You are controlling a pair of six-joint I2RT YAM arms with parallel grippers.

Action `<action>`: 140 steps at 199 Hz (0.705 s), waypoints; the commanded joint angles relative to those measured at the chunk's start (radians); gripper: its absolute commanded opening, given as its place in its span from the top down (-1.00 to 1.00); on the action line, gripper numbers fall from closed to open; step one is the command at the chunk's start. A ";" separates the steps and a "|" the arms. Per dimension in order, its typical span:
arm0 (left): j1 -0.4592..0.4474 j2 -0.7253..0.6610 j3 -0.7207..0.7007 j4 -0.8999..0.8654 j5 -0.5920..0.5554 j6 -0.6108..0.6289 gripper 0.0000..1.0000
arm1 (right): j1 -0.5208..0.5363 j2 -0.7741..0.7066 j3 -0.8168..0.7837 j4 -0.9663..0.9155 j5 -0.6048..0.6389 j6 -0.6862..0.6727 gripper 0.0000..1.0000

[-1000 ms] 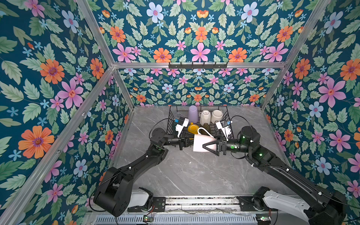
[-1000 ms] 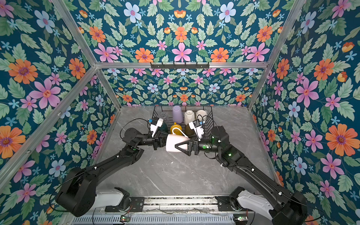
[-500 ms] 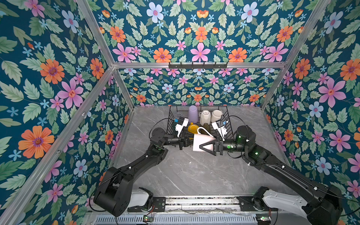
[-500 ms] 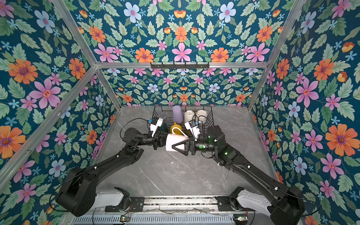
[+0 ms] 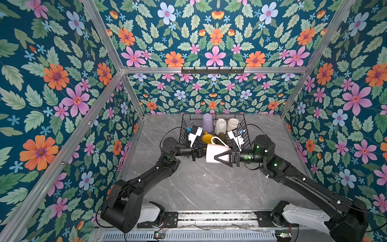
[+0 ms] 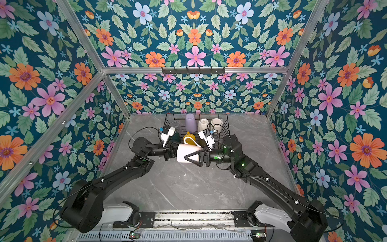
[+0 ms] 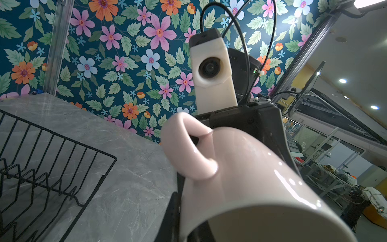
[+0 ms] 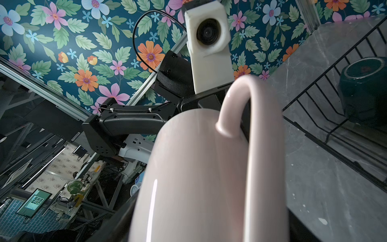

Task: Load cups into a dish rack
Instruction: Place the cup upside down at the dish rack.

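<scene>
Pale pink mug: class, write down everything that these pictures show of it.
The pale pink mug is plain, glossy and looks ceramic, with one looped handle. It lies on its side in the air above the grey table, just in front of the dish rack, handle turned toward the rack. The left gripper is shut on one end; the right gripper straddles its body from the other end, and whether it presses yet cannot be told.

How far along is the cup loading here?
Nearly done: the dish rack already holds the lilac tumbler, two white mugs, yellow mug and dark green mug. In hand: the pale pink mug, held sideways before the rack by the left tool, with the right tool straddling it. Left: set it in the rack.
</scene>
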 commanded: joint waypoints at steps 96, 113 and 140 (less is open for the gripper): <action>0.003 -0.004 0.016 0.042 -0.026 -0.016 1.00 | 0.002 -0.011 0.017 -0.041 0.101 -0.005 1.00; 0.005 -0.004 0.015 0.040 -0.027 -0.017 0.97 | 0.002 -0.023 0.026 -0.053 0.111 -0.014 1.00; 0.007 -0.005 0.019 0.035 -0.027 -0.020 0.85 | 0.002 -0.027 0.033 -0.074 0.118 -0.023 1.00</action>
